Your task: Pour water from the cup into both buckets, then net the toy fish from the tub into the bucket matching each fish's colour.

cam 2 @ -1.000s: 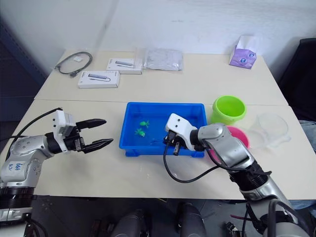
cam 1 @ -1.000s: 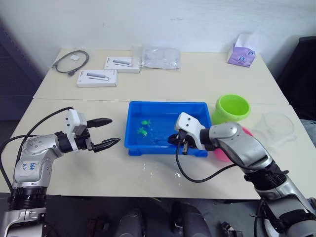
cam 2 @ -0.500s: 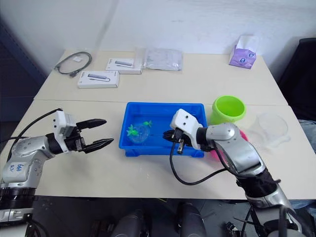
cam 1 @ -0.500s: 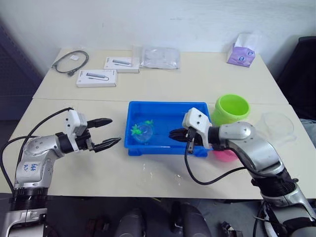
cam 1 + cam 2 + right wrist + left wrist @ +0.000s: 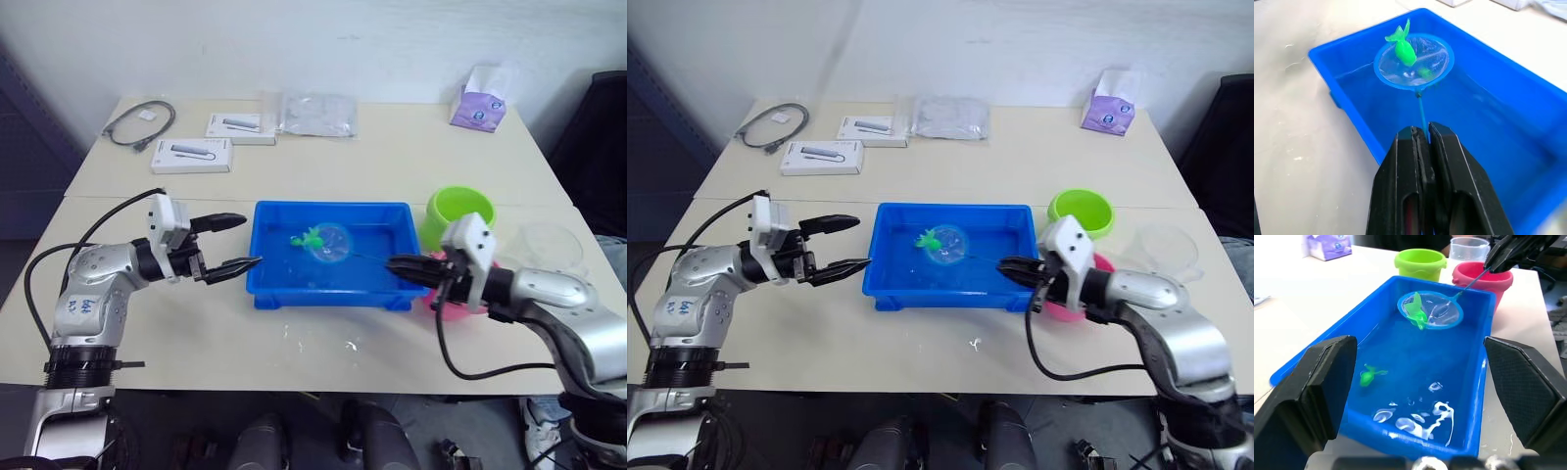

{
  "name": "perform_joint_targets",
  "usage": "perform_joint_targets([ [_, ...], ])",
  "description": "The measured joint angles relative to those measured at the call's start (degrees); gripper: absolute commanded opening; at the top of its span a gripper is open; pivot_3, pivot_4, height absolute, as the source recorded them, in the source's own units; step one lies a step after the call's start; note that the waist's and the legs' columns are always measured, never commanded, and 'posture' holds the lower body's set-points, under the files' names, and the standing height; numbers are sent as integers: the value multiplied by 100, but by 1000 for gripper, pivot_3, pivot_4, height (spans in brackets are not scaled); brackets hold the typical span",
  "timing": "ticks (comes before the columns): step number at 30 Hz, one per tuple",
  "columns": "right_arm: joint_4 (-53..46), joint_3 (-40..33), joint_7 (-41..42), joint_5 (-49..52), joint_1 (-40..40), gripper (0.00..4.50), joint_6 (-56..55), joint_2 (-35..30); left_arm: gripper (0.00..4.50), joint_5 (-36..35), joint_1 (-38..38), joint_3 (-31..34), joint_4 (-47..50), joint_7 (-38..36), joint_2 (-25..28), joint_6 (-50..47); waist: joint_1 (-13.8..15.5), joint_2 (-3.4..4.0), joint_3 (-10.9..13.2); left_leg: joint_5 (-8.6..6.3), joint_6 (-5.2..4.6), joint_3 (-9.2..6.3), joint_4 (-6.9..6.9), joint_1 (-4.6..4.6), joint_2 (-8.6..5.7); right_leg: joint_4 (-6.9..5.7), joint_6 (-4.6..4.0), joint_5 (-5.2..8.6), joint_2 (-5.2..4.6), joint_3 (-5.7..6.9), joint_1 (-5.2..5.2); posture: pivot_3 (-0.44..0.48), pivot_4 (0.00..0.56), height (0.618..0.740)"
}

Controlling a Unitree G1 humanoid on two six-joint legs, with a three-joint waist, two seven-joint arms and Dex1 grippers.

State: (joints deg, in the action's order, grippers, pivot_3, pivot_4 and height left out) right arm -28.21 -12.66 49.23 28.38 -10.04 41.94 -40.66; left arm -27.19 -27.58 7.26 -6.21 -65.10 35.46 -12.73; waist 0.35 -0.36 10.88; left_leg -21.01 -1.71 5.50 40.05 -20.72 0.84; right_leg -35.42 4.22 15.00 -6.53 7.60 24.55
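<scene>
The blue tub (image 5: 323,294) holds water in the middle of the table. My right gripper (image 5: 396,264) is shut on the net's thin handle (image 5: 1421,111) at the tub's right end. The net's light-blue hoop (image 5: 331,242) hangs over the tub's middle with a green toy fish (image 5: 312,237) lying across its rim. Another green fish (image 5: 1370,377) floats in the tub. My left gripper (image 5: 250,240) is open just left of the tub. The lime green bucket (image 5: 460,213) stands right of the tub. The pink bucket (image 5: 1483,278) is beside it, the clear cup (image 5: 551,245) farther right.
Two white boxes (image 5: 192,155) (image 5: 240,126), a coiled cable (image 5: 142,122) and a plastic bag (image 5: 318,113) lie along the far side. A purple tissue pack (image 5: 478,98) sits at the far right. Water drops (image 5: 348,345) spot the table in front of the tub.
My right gripper has drawn back to the right with the net. The hoop has risen from the tub's left part toward its middle, carrying a green fish. My left gripper moved closer to the tub.
</scene>
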Motion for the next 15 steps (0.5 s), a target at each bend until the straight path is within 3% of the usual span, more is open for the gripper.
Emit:
perform_joint_targets([
  [7,-226,-1059,-307,192,815,0,-359,30,4449,70,-320,-211,-382,-43,-237,100,48,0,0,1,-1,6,2,9,0,-7,1,0,5,-7,-2,0,150,740],
  [15,329,-1948,-556,-103,975,0,-1090,-257,4449,141,-570,-286,-640,-104,-399,344,96,0,0,2,-3,10,2,11,-2,-5,1,0,5,-10,-4,0,150,740],
])
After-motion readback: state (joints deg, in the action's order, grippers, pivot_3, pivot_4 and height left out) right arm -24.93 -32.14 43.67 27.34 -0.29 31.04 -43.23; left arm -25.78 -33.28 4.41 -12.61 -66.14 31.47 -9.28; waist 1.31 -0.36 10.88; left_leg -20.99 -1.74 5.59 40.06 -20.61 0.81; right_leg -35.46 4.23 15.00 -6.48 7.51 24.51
